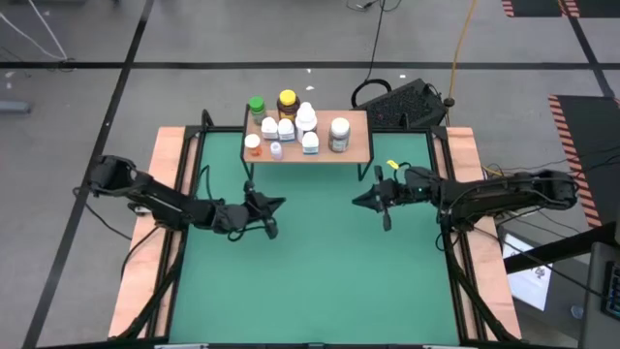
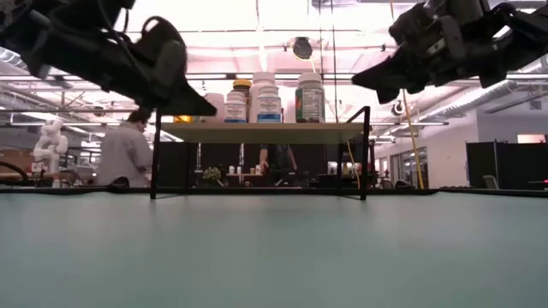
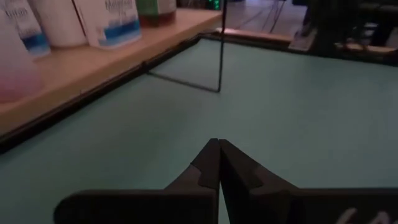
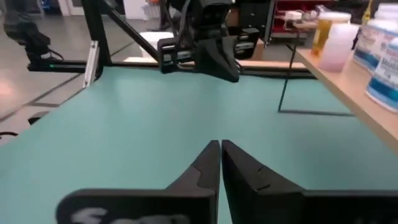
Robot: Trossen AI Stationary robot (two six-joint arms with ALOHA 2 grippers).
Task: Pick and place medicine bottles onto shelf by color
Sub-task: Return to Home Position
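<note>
The light-wood shelf [image 1: 356, 145] on thin black legs stands at the far side of the green mat. Several medicine bottles stand on its top: a green-capped one [image 1: 256, 105], an amber one with a yellow cap [image 1: 287, 101], several white ones [image 1: 306, 118], an orange-banded one [image 1: 253, 144] and a larger greyish one with a white lid [image 1: 339, 134]. My left gripper [image 1: 279, 205] is shut and empty, above the mat left of centre. My right gripper [image 1: 360, 201] is shut and empty, right of centre. The two point toward each other.
A black frame [image 1: 167, 165] borders the green mat [image 1: 320, 271]. The shelf's black legs [image 2: 156, 154] stand on the mat at the far side. A dark device with cables [image 1: 407, 102] lies behind the shelf. In the low view a person [image 2: 127, 150] stands in the room beyond.
</note>
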